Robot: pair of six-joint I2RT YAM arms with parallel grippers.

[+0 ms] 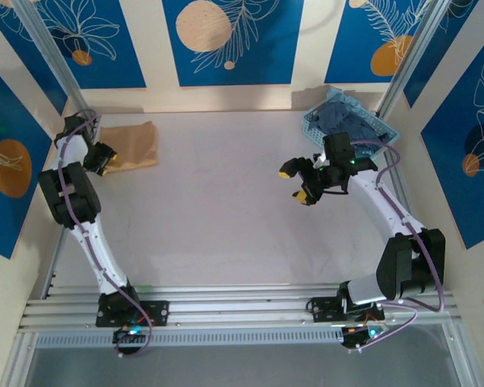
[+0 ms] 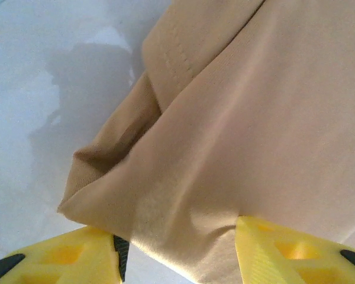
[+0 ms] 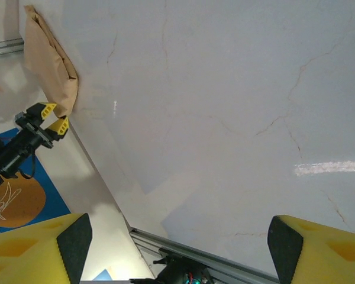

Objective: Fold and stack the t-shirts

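White table, left fingers straddling tan tee

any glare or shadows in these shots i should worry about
Left wrist: a soft shadow lies on the table beside the tan-orange t-shirt, whose stitching is sharp. Right wrist: a bright glare streak crosses the table at right. Top external: even light, no harsh glare.
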